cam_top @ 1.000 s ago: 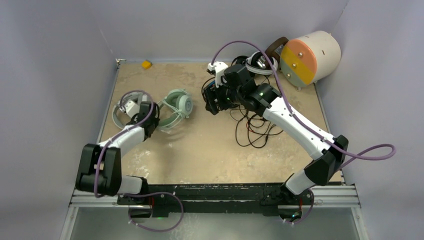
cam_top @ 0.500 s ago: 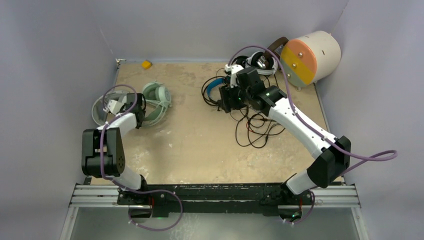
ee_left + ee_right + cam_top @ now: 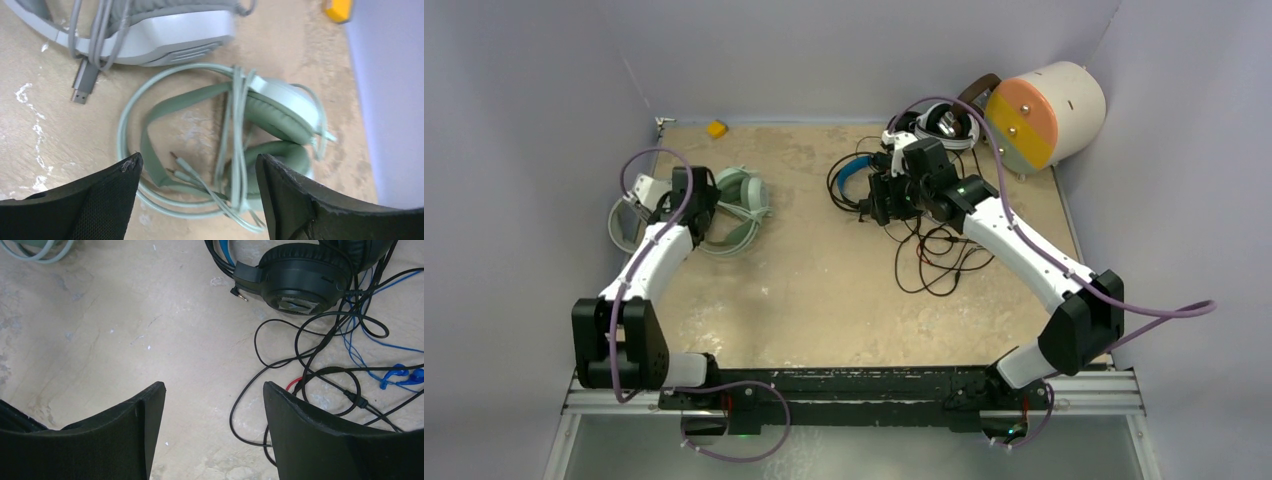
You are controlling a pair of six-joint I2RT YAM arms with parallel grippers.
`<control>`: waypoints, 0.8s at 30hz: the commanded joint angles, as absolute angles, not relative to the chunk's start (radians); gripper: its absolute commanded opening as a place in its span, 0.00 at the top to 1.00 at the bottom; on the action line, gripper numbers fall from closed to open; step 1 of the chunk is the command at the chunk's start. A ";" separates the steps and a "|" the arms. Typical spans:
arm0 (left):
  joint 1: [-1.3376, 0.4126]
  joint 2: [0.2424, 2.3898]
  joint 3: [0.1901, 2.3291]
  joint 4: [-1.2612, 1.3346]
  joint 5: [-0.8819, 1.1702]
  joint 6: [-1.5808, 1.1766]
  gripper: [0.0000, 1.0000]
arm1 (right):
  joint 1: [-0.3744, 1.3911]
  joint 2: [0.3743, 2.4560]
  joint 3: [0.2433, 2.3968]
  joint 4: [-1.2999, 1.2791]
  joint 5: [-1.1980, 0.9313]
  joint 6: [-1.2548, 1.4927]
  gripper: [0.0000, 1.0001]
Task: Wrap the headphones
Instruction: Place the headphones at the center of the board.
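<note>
1. The table [image 3: 824, 300] carries two headsets side by side at its left.
2. The outer headset [image 3: 624, 222] lies at the left edge. The inner headset [image 3: 742, 205] lies just to its right.
3. The small block [image 3: 716, 128] sits in the far left corner, behind both.
4. The middle headset [image 3: 852, 175] lies beyond the table centre. The loose cable [image 3: 934, 260] spreads in front of it and to its right.
5. The rear headset [image 3: 944, 125] lies at the far edge, behind and right of the middle headset.
6. The drum [image 3: 1044, 110] sits at the far right corner, just right of the rear headset.
7. The left gripper [image 3: 196, 165] hangs above the inner headset.
8. The right gripper [image 3: 214, 390] hangs above the table, in front of the middle headset and left of the loose cable.
</note>
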State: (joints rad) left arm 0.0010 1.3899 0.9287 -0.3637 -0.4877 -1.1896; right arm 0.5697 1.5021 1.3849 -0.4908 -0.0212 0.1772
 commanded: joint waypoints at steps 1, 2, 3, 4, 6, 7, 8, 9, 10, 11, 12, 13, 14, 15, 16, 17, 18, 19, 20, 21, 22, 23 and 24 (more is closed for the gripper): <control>-0.061 1.287 1.032 -0.477 -0.518 -1.138 0.19 | 0.559 1.456 1.361 -0.444 -0.016 0.199 0.25; -0.090 1.271 1.040 -0.470 -0.514 -1.111 0.18 | 0.555 1.454 1.359 -0.441 -0.004 0.205 0.24; -0.125 1.255 1.042 -0.442 -0.500 -1.073 0.18 | 0.551 1.454 1.358 -0.446 0.031 0.223 0.21; -0.162 1.243 1.036 -0.406 -0.463 -1.023 0.18 | 0.547 1.456 1.359 -0.454 0.062 0.239 0.18; -0.215 1.225 1.011 -0.299 -0.297 -0.911 0.18 | 0.537 1.456 1.362 -0.477 0.100 0.248 0.15; -0.232 1.225 0.992 -0.234 -0.182 -0.847 0.17 | 0.532 1.444 1.348 -0.467 0.115 0.251 0.11; -0.258 1.227 0.969 -0.187 -0.090 -0.801 0.18 | 0.526 1.425 1.324 -0.444 0.133 0.261 0.03; -0.289 1.229 0.949 -0.151 -0.046 -0.772 0.17 | 0.518 1.401 1.296 -0.416 0.146 0.273 0.01; -0.318 1.228 0.926 -0.115 -0.028 -0.748 0.17 | 0.506 1.379 1.266 -0.383 0.145 0.281 0.01; -0.347 1.227 0.899 -0.063 -0.029 -0.727 0.16 | 0.494 1.359 1.245 -0.360 0.141 0.295 0.01; -0.371 1.228 0.871 -0.031 -0.034 -0.710 0.15 | 0.479 1.348 1.230 -0.342 0.135 0.308 0.01; -0.389 1.233 0.851 0.001 -0.036 -0.695 0.15 | 0.465 1.348 1.229 -0.341 0.132 0.318 0.01; -0.407 1.239 0.828 0.038 -0.023 -0.675 0.14 | 0.454 1.360 1.240 -0.357 0.136 0.327 0.01; -0.434 1.244 0.811 0.065 -0.017 -0.642 0.14 | 0.445 1.378 1.260 -0.382 0.142 0.330 0.01; -0.475 1.248 0.794 0.094 -0.035 -0.608 0.14 | 0.439 1.395 1.276 -0.396 0.154 0.333 0.01; -0.528 1.251 0.775 0.127 -0.063 -0.561 0.13 | 0.436 1.408 1.282 -0.395 0.169 0.336 0.01; -0.577 1.255 0.761 0.156 -0.086 -0.517 0.13 | 0.435 1.413 1.278 -0.381 0.180 0.337 0.01; -0.620 1.262 0.754 0.171 -0.101 -0.482 0.13 | 0.434 1.418 1.269 -0.359 0.190 0.339 0.01; -0.647 1.272 0.753 0.178 -0.109 -0.462 0.13 | 0.432 1.419 1.259 -0.334 0.197 0.342 0.01; -0.661 1.283 0.751 0.184 -0.107 -0.454 0.13 | 0.431 1.422 1.254 -0.315 0.203 0.346 0.01; -0.666 1.292 0.745 0.198 -0.096 -0.449 0.13 | 0.429 1.430 1.254 -0.303 0.212 0.350 0.01; -0.667 1.300 0.738 0.216 -0.073 -0.446 0.13 | 0.426 1.439 1.258 -0.295 0.224 0.354 0.01; -0.669 1.305 0.732 0.230 -0.071 -0.448 0.13 | 0.424 1.449 1.264 -0.290 0.238 0.357 0.01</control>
